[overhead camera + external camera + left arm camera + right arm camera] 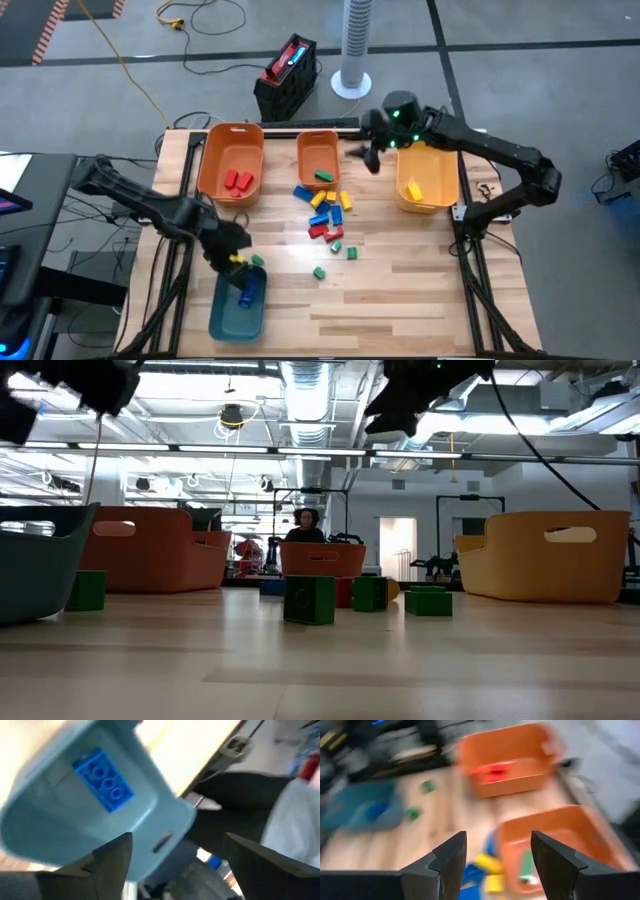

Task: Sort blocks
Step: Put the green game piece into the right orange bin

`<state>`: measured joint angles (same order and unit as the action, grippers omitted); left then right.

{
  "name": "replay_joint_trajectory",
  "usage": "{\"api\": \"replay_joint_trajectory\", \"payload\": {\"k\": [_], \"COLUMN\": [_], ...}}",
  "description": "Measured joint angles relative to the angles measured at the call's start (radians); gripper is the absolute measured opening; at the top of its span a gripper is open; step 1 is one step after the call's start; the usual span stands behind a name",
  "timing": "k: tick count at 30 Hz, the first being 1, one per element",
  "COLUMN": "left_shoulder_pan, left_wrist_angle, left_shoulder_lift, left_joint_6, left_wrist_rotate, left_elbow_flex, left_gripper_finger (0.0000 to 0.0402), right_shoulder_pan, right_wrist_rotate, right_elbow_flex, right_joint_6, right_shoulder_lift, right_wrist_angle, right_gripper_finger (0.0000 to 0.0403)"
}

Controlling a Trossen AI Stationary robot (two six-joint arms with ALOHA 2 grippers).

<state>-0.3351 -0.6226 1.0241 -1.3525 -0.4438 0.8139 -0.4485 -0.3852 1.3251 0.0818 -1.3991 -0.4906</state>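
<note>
My left gripper (236, 256) hangs open over the far end of the teal bin (238, 308), nothing between its fingers (112, 865). A blue block (104, 780) lies flat on the bin's floor, studs up. My right gripper (368, 157) is open and empty in the air beside the small orange bin (318, 158), which holds a green block (526, 865). A loose pile of blue, yellow, red and green blocks (326, 210) rests on the table's middle. Red blocks (238, 180) lie in the large orange bin (232, 160), and a yellow block (413, 190) in the yellow bin (430, 180).
Stray green blocks (319, 271) (352, 252) (257, 261) sit on the bare wood between the pile and the teal bin. In the low view green blocks (309, 600) stand in front of the bins. A black crate (287, 75) and a white fan (352, 50) stand on the floor behind the table.
</note>
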Motion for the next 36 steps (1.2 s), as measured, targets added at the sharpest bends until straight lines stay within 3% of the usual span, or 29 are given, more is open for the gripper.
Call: {"api": "replay_joint_trajectory", "payload": {"k": [3, 6, 11, 15, 21, 27, 36], "left_shoulder_pan": [0.075, 0.146, 0.216, 0.222, 0.219, 0.212, 0.211], "left_wrist_angle": [-0.068, -0.144, -0.258, -0.246, -0.215, -0.144, -0.111], "left_shoulder_lift": [-0.059, -0.092, -0.096, -0.085, -0.056, -0.058, -0.061], "left_joint_6": [0.044, 0.134, 0.321, 0.401, 0.459, 0.497, 0.532], "left_wrist_rotate": [0.037, 0.172, 0.506, 0.654, 0.692, 0.693, 0.711], "left_elbow_flex": [0.073, 0.139, 0.192, 0.191, 0.190, 0.190, 0.190], "left_gripper_finger": [0.0277, 0.0263, 0.0252, 0.0252, 0.0252, 0.0252, 0.0252], "right_shoulder_pan": [0.083, 0.172, 0.292, 0.386, 0.564, 0.649, 0.659], "right_wrist_rotate": [-0.032, -0.027, 0.096, 0.119, 0.291, 0.304, 0.306], "right_elbow_flex": [0.000, -0.002, -0.003, -0.003, -0.004, 0.010, 0.011], "right_joint_6": [0.059, 0.078, -0.113, -0.289, -0.422, -0.527, -0.516], "right_shoulder_lift": [-0.014, -0.038, -0.124, -0.226, -0.339, -0.395, -0.472], "right_wrist_angle": [-0.068, -0.091, -0.084, -0.080, -0.156, -0.322, -0.283], "right_gripper_finger": [0.0233, 0.0233, 0.0233, 0.0233, 0.0233, 0.0233, 0.0244]}}
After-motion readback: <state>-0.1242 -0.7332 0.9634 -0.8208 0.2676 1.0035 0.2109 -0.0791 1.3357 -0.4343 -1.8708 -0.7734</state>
